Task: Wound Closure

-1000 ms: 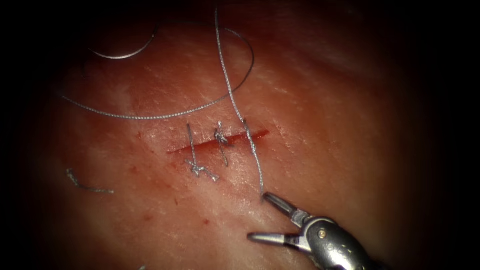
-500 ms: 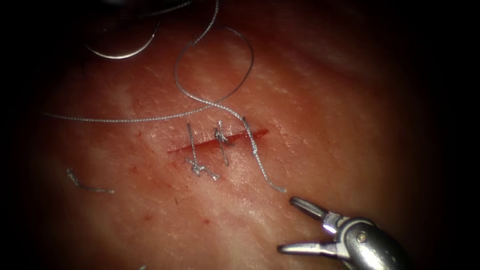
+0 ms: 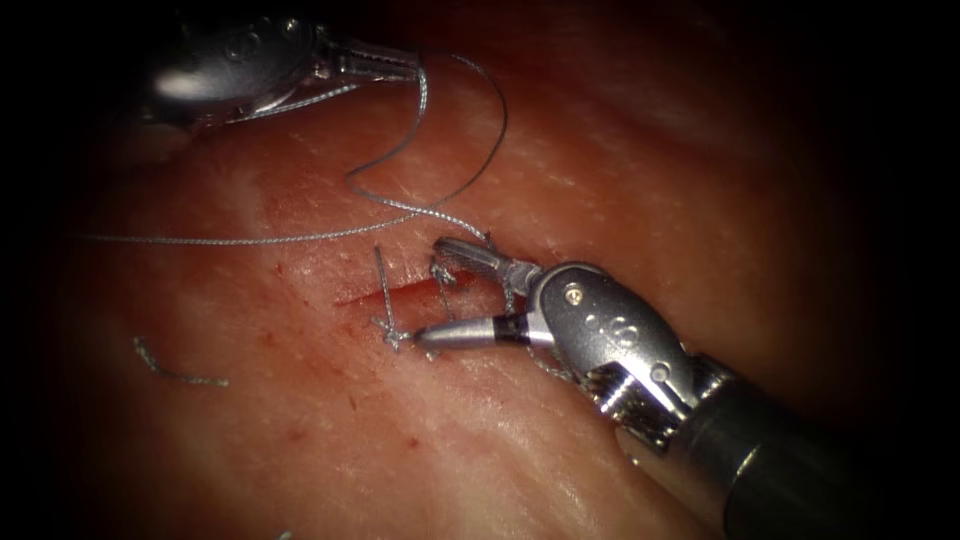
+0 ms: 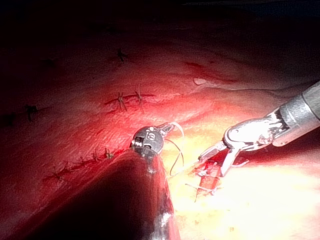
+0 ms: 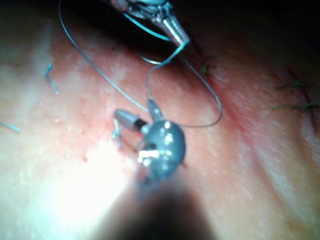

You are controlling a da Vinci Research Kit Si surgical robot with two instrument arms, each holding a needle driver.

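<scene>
1. Endoscope view: the left tool [image 3: 405, 72], upper left of the frame, grips the thread [image 3: 385, 165], which runs down to the cut [image 3: 385, 295] at centre.
2. The right tool [image 3: 430, 290], jaws spread and empty, straddles the middle stitch [image 3: 392, 335].
3. I cannot make out the needle.
4. Risk: a jaw could snag a knot and loosen it.
5. The left wrist view adds older stitch rows [image 4: 129, 98] on the tissue [image 4: 75, 125].

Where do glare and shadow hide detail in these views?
Endoscope view: dark edges; the left end effector, shut on the thread, sits in shadow. Left wrist view: glare washes out the tissue near the open, empty right end effector.
</scene>
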